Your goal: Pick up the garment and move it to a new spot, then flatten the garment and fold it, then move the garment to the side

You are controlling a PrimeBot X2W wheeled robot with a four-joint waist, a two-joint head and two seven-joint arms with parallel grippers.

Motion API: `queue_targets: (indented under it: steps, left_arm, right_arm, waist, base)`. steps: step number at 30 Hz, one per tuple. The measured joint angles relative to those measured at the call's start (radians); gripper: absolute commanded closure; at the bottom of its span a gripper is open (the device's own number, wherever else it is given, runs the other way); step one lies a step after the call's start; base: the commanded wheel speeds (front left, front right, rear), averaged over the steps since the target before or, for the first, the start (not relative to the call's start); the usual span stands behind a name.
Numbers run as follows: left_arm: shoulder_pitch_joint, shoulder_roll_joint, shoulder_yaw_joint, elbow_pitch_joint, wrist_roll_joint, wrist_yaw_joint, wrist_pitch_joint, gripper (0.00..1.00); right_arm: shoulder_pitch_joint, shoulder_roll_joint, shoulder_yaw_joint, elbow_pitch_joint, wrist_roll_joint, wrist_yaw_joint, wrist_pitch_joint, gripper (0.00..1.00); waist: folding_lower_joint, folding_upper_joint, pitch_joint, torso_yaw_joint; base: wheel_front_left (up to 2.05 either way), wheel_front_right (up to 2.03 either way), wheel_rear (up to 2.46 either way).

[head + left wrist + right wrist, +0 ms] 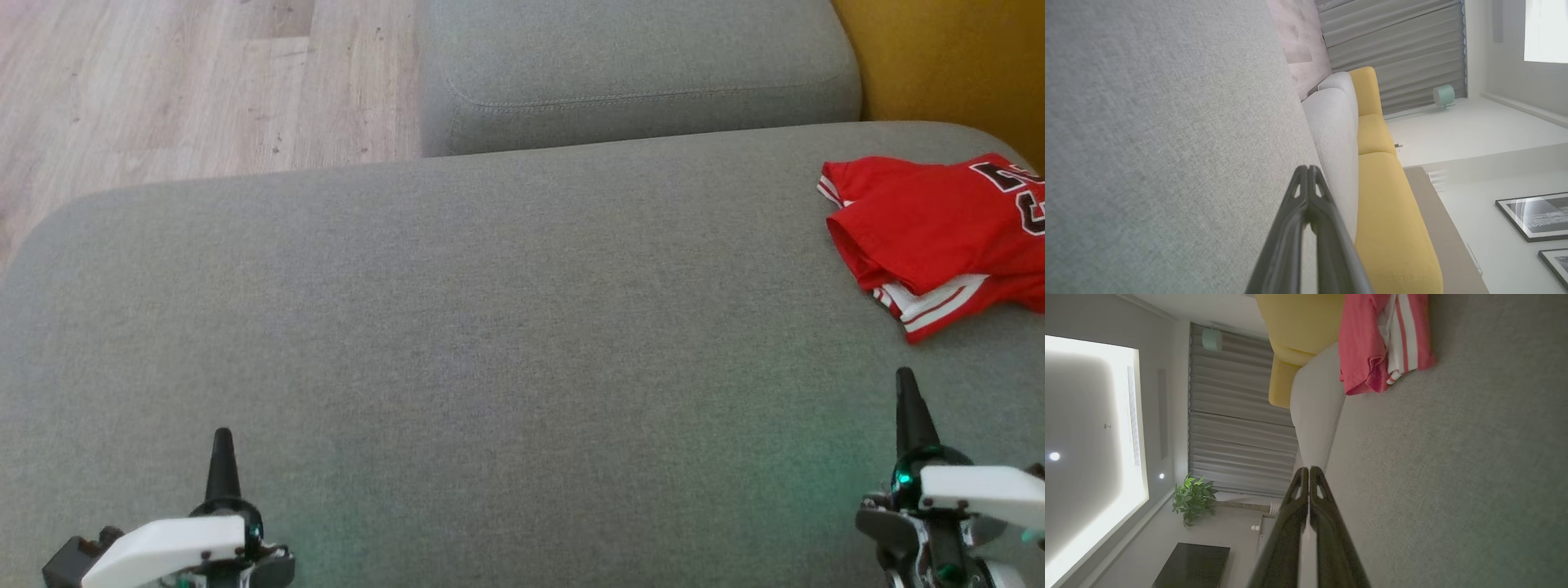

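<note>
- The left gripper (222,434) has its two fingers pressed together tip to tip and holds nothing. The left wrist view shows the fingers (1289,230) meeting at the tips.
- The right gripper (904,377) has the same narrow setting, with its fingers (1332,533) closed tip to tip and nothing between them.
- Both grippers point forward over the grey seat (490,327). Whether they touch the fabric cannot be told.
- The garment (931,224) is red with white-striped trim and dark lettering.
- It lies on the seat ahead of the right gripper, slightly to that gripper's right and a little apart from the fingertips. From the left gripper it lies far to the right, across the seat.
- The garment is in a folded stack. The striped edge faces the right gripper.
- A grey cushion (637,73) lies beyond the seat's far edge, ahead of the left gripper and to its right.
- A yellow cushion (939,57) lies ahead of the right gripper, beyond the garment.
- Wood floor (163,82) shows ahead of the left gripper, past the seat edge.
</note>
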Motion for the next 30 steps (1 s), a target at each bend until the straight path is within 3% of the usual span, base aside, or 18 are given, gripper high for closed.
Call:
queue_targets:
  steps: [20, 30]
  left_arm:
    - [-0.071, -0.002, 0.063, 0.041, -0.244, -0.051, 0.061, 1.00]
    - [-0.077, -0.004, 0.065, 0.044, -0.247, -0.051, 0.064, 1.00]
  right_arm:
    - [-0.063, -0.001, -0.034, 0.014, 0.234, 0.000, 0.061, 1.00]
    - [-0.063, 0.000, -0.038, 0.015, 0.238, 0.000, 0.061, 1.00]
  waist:
    - [0.0000, 0.0000, 0.016, -0.002]
    - [-0.0001, 0.0000, 0.016, -0.002]
  base:
    - [0.00, 0.00, 0.00]
    - [0.00, 0.00, 0.00]
